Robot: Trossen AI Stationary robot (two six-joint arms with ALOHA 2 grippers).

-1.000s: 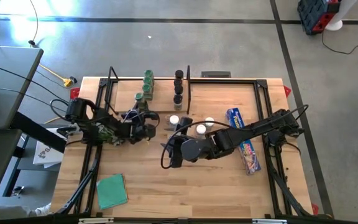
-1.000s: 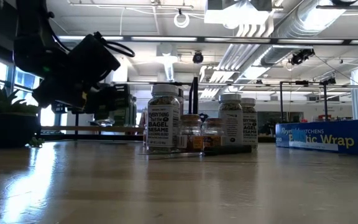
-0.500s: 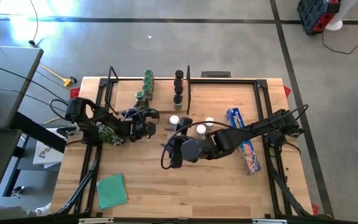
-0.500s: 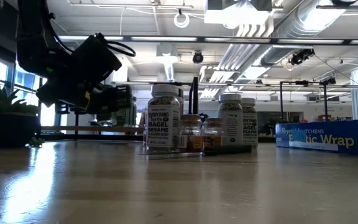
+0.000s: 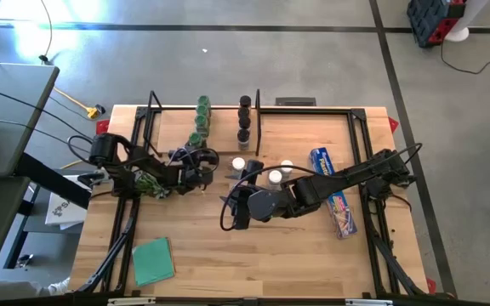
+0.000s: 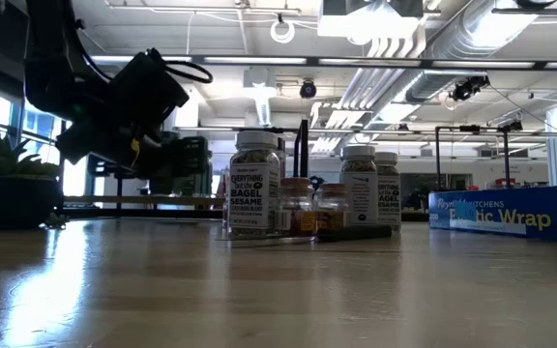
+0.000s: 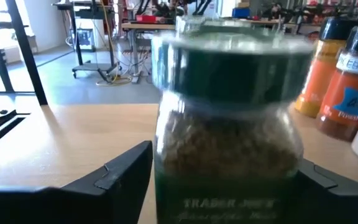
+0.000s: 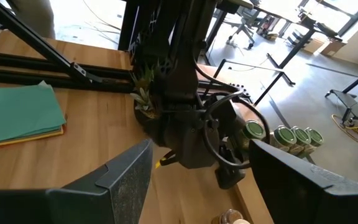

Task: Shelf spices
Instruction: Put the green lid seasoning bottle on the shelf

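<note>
Left wrist view: green-capped jar (image 7: 229, 124) of brownish flakes.

The green-capped jar (image 7: 229, 118) fills the left wrist view — blurred, its base cut off, label barely legible.

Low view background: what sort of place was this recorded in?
Probably an open lab or workshop: bare silver ceiling ducts, rows of black-framed workbenches behind the pale wooden table, and a taped grey concrete floor.
</note>
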